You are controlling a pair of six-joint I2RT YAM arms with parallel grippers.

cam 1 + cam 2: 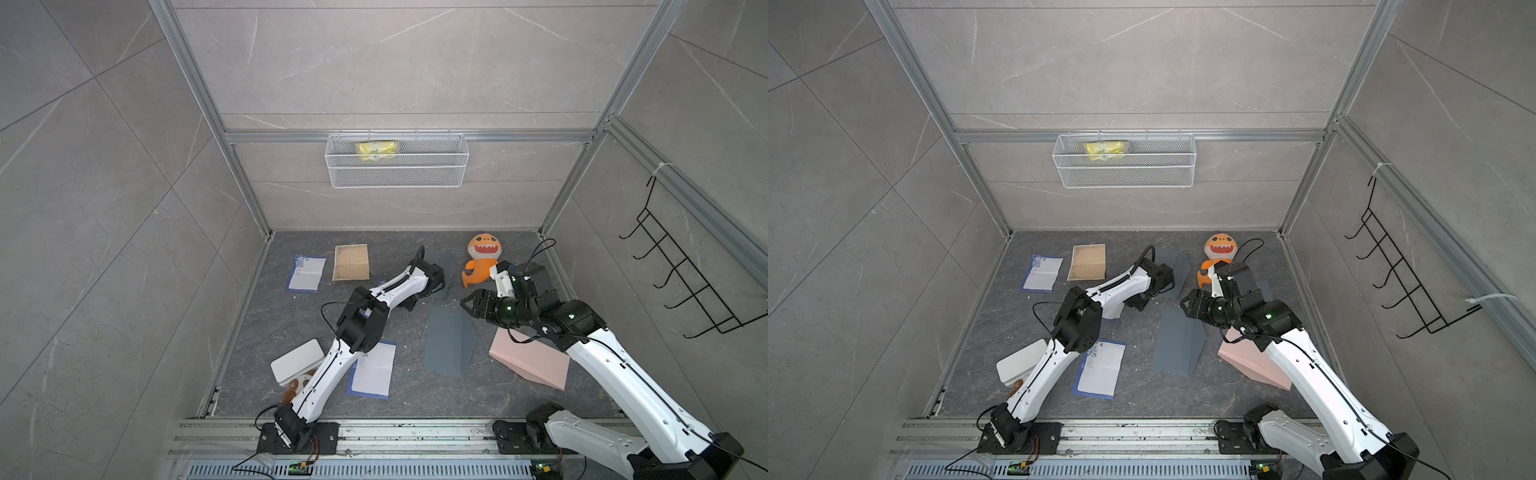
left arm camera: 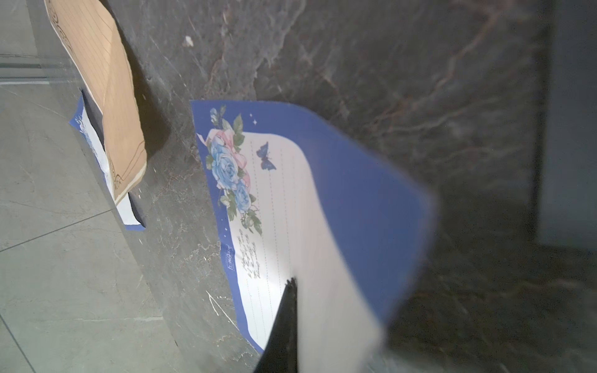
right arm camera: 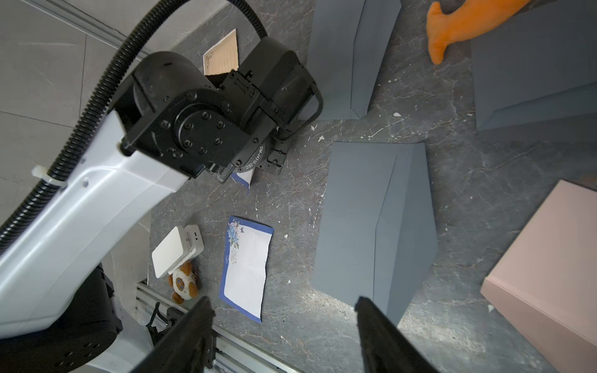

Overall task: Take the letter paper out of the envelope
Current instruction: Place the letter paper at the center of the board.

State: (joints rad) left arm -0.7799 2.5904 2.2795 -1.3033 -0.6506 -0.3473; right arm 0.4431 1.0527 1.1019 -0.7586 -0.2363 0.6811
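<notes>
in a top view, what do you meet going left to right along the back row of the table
blue-bordered letter sheet → tan lined sheet → grey envelope → orange shark plush

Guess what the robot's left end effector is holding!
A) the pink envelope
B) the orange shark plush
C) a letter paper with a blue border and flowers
C: in the left wrist view the left end effector is pinched shut on the blue-bordered letter paper, the one printed with blue roses and a butterfly.
</notes>
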